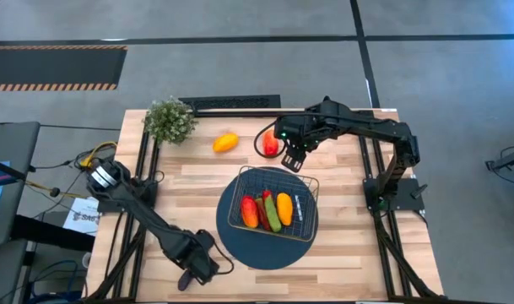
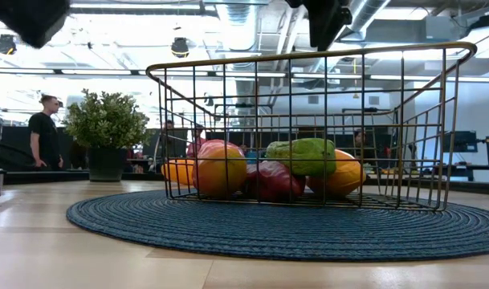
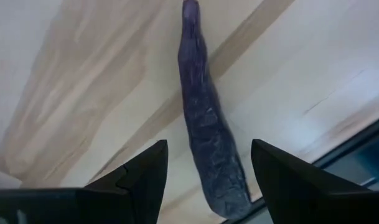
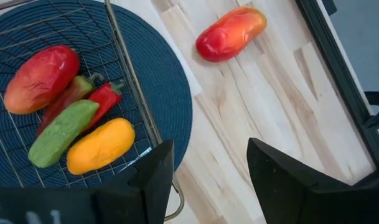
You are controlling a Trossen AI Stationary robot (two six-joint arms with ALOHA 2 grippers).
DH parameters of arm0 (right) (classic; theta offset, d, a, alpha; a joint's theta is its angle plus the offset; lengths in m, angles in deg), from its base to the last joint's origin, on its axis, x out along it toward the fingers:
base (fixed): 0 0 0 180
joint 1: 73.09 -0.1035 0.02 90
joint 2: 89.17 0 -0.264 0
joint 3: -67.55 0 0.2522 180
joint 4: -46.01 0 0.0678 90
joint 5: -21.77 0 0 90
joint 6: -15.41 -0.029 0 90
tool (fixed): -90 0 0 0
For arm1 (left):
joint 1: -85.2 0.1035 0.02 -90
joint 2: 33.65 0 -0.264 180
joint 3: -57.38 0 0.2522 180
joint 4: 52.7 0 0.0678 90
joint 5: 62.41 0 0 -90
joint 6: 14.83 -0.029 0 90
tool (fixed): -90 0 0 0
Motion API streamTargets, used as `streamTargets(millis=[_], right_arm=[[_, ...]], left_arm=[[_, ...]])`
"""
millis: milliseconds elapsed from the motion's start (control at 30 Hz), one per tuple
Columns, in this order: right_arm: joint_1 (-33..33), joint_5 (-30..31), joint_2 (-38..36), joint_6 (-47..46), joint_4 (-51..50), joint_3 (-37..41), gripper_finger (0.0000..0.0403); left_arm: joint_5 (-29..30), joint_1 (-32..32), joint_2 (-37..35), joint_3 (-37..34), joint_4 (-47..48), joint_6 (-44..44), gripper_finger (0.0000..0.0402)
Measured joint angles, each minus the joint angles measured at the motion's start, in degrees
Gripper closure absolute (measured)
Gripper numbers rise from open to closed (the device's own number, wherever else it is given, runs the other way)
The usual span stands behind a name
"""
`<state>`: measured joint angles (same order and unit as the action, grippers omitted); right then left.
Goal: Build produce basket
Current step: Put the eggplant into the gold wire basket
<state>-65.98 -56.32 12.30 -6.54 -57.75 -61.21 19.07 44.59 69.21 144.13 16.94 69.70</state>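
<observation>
The wire basket (image 1: 273,205) stands on a round dark-blue mat (image 1: 240,247). It holds a red-orange, a red, a green and a yellow piece of produce (image 4: 65,118). A red pepper (image 4: 231,33) and an orange one (image 1: 226,142) lie on the table's far part. A long dark-purple vegetable (image 3: 205,124) lies on the wood by the near-left edge. My left gripper (image 3: 209,146) points down over it, open, one finger on either side and apart from it. My right gripper (image 4: 211,144) hangs open and empty above the basket's far rim (image 1: 278,171).
A bushy potted plant (image 1: 170,120) stands at the far left corner. Black frame rails run along the table's left (image 1: 143,160) and right (image 1: 370,169) sides. The table's near edge lies close beside the purple vegetable. People stand in the room behind the table.
</observation>
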Motion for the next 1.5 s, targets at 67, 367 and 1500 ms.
streamTargets(millis=[67, 367, 1500], right_arm=[[0.0, -0.4, 0.0, -0.1, 0.0, 0.0, 0.0185], [-1.5, -1.6, 0.0, -1.3, 0.1, 0.0, 0.0185], [3.5, -1.2, -10.1, -1.4, 0.0, 0.0, 0.0387]], left_arm=[[-0.4, -0.7, 1.3, 0.0, -0.5, 0.1, 0.0186], [-2.2, -2.7, 8.3, 0.0, -9.3, -0.8, 0.0186], [29.9, 18.1, -6.7, 23.2, 22.3, -39.9, 0.0357]])
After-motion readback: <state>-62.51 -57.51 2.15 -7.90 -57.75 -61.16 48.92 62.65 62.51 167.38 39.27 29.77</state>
